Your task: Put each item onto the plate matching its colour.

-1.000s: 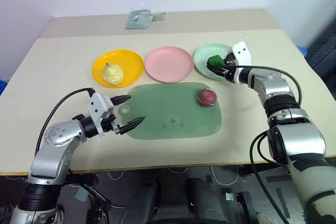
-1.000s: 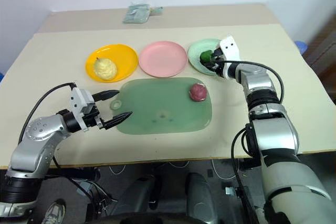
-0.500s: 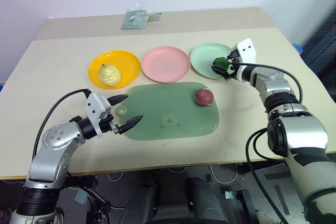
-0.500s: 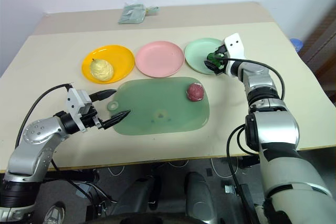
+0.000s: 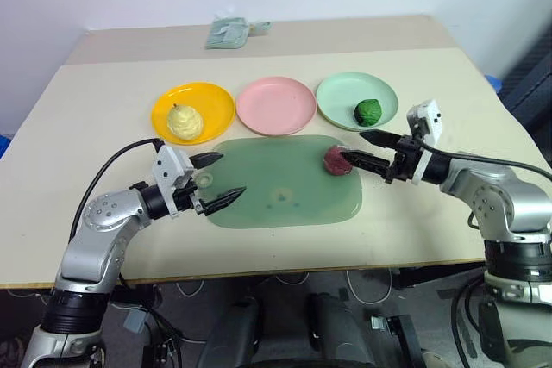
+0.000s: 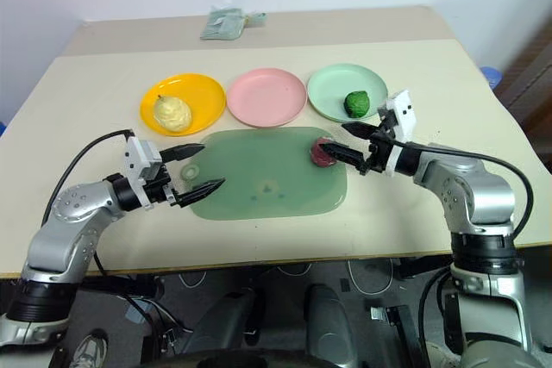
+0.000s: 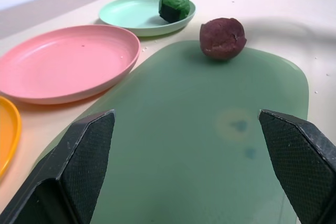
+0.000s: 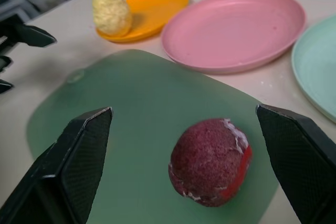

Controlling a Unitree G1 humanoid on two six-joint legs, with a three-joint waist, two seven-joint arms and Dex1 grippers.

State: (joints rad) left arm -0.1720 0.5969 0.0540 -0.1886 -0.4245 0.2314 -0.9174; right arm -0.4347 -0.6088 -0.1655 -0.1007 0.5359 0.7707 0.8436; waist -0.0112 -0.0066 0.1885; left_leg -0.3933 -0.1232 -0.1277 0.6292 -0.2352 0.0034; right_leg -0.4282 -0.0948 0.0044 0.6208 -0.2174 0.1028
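The yellow pear [image 5: 183,121] and green ball [image 5: 368,112] sit on matching plates. The red ball [image 5: 337,159] waits on the mat [image 5: 285,196], pink plate [image 5: 277,105] bare. Both the left hand [image 5: 217,180] and right hand [image 5: 363,150] gape wide, holding nothing.

Silver arms, black cables, black-fingered end effectors.

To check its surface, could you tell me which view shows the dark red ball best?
The right wrist view: the red ball sits close and large on the green mat. The left wrist view shows it smaller; in the head views the right gripper partly covers it.
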